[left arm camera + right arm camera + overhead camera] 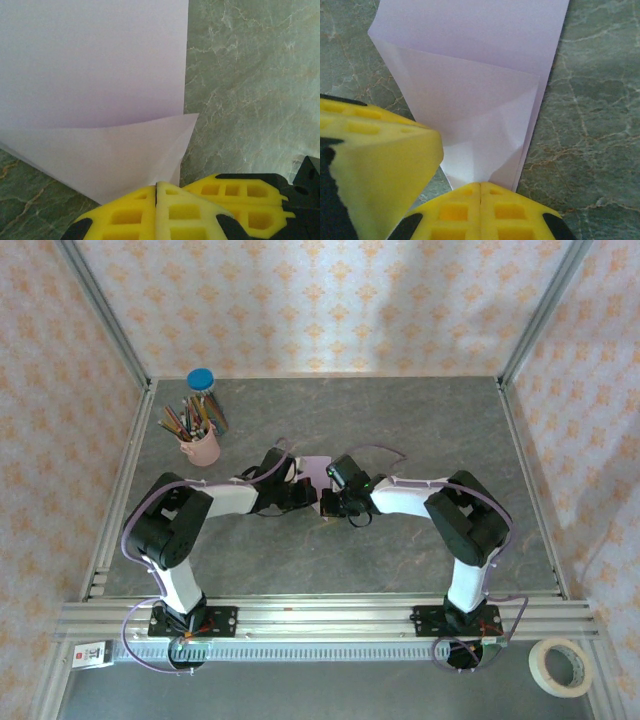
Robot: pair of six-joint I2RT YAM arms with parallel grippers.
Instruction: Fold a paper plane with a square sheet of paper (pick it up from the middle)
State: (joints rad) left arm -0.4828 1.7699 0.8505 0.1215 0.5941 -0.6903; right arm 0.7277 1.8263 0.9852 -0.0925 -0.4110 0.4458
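1. Near edge: a ribbed aluminium rail (320,615) carries both arm bases. A pale roll of tape (561,666) lies flat at its right end.
2. The desk (420,550) is a matt grey-green surface with marble-like veining.
3. Left gripper (156,186): blocky yellow fingers (125,217) with moulded square recesses. The jaws are closed tip to tip on a raised, curved corner flap of the sheet.
4. Right gripper (480,186): the same yellow fingers (510,215), with the jaws fully closed and pinching the narrow point of a folded layer. The two grippers meet nose to nose at mid-desk.
5. The square sheet of paper (90,65) is thin, smooth and pale lilac (slightly translucent where it is single-layered). It lies on the desk centre between and just beyond the grippers, with creased triangular folds at its near end.
6. Far left: a pink cup (203,447) holds a splayed bunch of coloured pencils (188,418).
7. Behind the cup stands a blue-lidded container (201,379), whose contents cannot be told.
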